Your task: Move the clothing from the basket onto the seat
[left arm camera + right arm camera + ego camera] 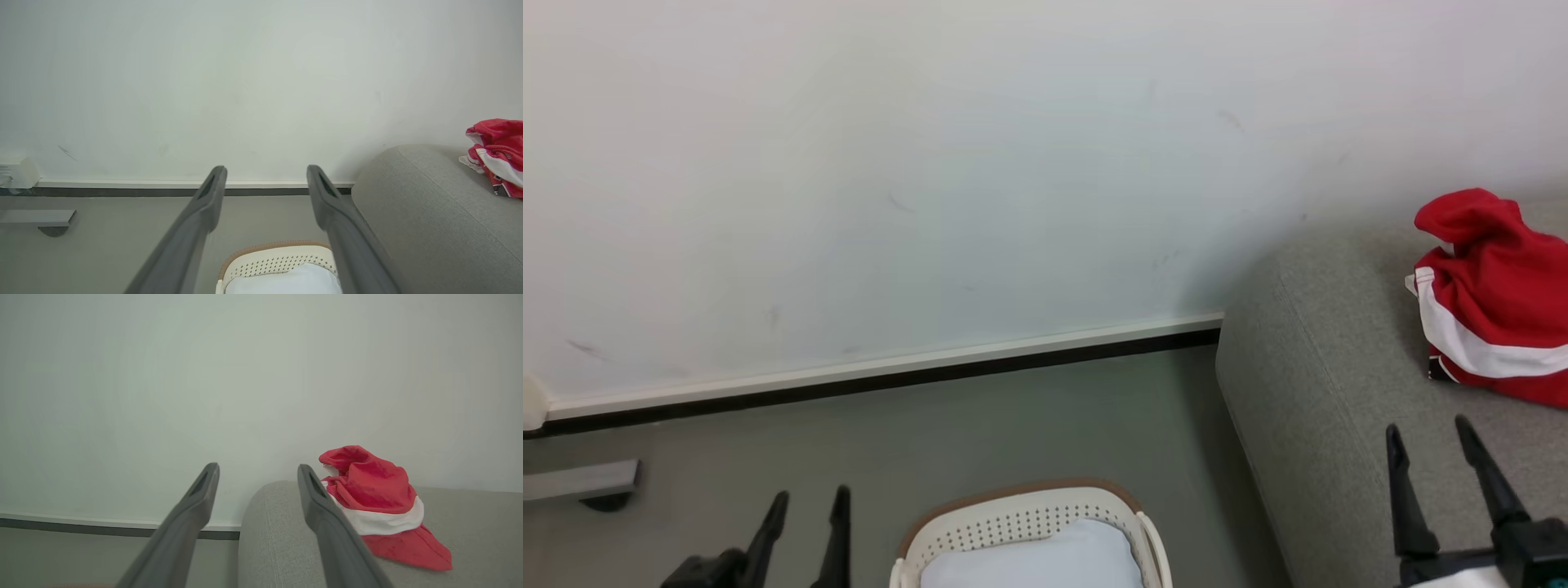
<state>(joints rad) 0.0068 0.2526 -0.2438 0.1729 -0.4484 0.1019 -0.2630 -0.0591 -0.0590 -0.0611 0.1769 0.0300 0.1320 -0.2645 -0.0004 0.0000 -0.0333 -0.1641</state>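
- Your red sports garment with the broad white stripe (1494,302) lies crumpled on the grey fabric sofa (1323,392), at about 3 o'clock in the head view. It has slumped into a peaked heap, as soft cloth does when let go rather than laid flat.
- The oval cream plastic basket with the brown rim (1021,490) stands on the floor at 6 o'clock, near the sofa's rounded end, which I judge keeps each carry short.
- Inside the basket you see a pale, smooth surface and no red. Most of the basket is cut off below, so you cannot tell whether more clothing is left.
- Your left hand (810,498), at 7 o'clock, is spread wide and holds nothing. It hovers to one side of the basket.
- Your right hand (1427,431), at 5 o'clock, is also spread and empty. It is poised over the sofa's front, short of the garment and not touching it.
- Both hands look free for another reach into the basket.
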